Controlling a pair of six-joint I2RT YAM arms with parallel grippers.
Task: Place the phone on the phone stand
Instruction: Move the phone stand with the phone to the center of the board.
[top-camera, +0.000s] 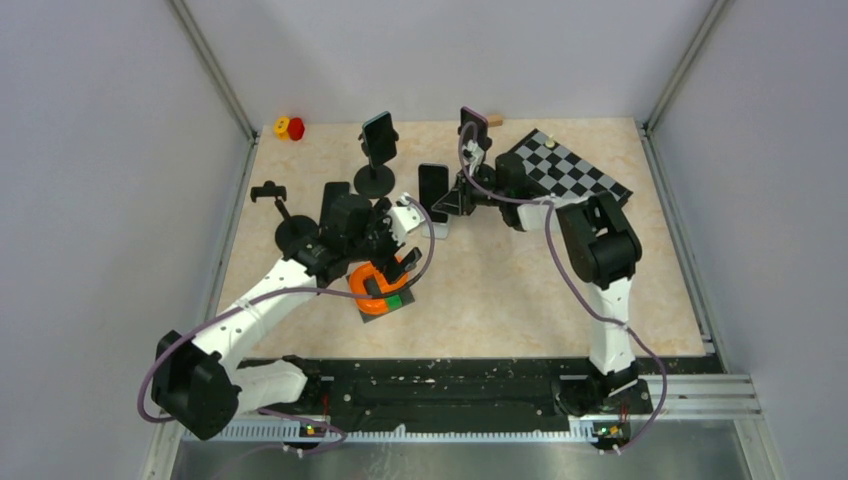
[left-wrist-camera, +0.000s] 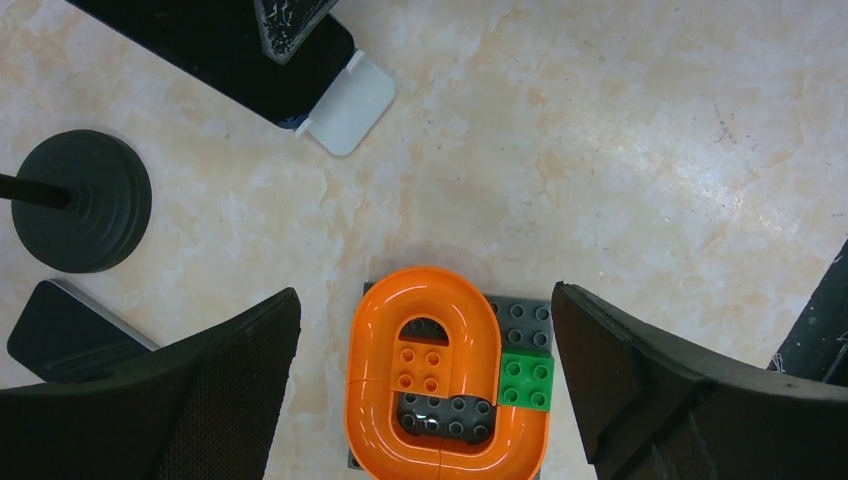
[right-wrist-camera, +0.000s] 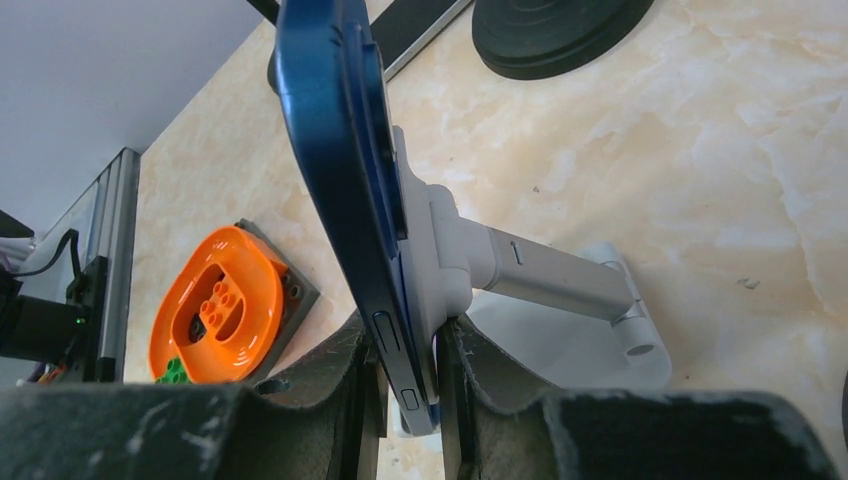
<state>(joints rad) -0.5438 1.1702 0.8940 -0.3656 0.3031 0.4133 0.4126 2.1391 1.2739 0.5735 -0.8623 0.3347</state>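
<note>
Right wrist view: the right gripper is clamped on the bottom edge of the phone — one finger presses the phone's free side, the other the back of the white phone stand plate behind it. The phone stands upright and edge-on, rising from between the fingers with its other side flat against that plate. The stand's arm and foot run off to the right of the gripper on the marble-patterned table. Beyond the fingers to the left lies an orange track loop; ahead and to the right is a black round base. The left gripper hangs with its jaws spread wide, holding nothing — directly above the orange loop, which sits on a grey studded plate beside a green brick
</note>
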